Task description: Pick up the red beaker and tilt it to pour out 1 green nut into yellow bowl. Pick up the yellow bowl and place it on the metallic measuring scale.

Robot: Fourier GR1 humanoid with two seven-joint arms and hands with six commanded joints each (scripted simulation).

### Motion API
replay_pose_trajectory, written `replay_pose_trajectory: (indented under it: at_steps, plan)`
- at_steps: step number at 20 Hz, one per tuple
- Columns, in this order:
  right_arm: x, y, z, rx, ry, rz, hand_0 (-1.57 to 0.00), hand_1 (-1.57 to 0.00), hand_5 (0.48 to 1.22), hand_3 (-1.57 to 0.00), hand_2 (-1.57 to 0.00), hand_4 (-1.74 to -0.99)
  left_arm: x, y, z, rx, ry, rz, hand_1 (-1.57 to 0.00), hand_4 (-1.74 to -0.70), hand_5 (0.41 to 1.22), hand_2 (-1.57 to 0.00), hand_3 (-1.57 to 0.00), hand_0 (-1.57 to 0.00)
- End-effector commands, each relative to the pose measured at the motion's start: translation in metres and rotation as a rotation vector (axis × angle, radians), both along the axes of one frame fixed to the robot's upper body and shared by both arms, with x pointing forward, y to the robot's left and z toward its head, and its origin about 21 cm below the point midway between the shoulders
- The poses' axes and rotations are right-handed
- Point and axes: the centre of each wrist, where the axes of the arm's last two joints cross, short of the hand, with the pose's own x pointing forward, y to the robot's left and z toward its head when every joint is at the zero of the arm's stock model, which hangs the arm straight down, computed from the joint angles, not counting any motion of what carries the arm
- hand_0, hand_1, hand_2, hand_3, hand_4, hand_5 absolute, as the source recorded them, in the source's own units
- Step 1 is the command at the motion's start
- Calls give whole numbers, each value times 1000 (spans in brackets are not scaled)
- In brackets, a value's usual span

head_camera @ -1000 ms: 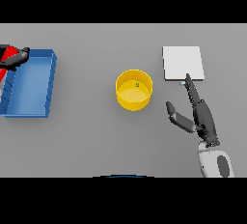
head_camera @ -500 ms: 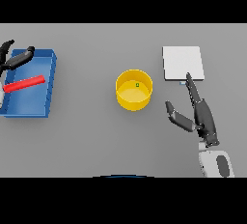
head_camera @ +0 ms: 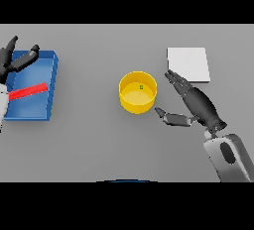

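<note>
grey table (head_camera: 89, 140), right hand (head_camera: 196, 102) nearer yellow bowl (head_camera: 137, 92) (fingers straight)

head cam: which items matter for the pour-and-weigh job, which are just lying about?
Job:
red beaker, lying in the tray
green nut, in the bowl
yellow bowl
metallic measuring scale
right hand, open beside the bowl
left hand, open over the tray

Lying about:
blue tray
</note>
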Motion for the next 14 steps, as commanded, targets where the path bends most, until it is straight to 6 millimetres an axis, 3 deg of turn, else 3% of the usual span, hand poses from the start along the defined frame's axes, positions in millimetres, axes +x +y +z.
replay_pose_trajectory:
  at_steps: [1,5,8,14]
  plan:
    - [4,6,3,-60,-24,49,1,1,626,1,1,-1137,0,-3,0,-3,-3,-3,-7,-806,683,-7,-7,-8]
    - [25,20,19,-303,-74,226,1,1,635,1,1,-1157,-5,-1,-1,-10,-1,-5,-2,-812,688,-2,-2,-3]
    - [37,38,19,-442,-85,337,1,1,641,1,1,-1164,-3,5,-1,-5,12,1,-1,-808,689,-1,-1,-1]
    - [60,53,14,-595,-50,477,1,1,644,1,1,-1157,-5,7,0,-12,-6,-5,1,-808,696,1,1,1]
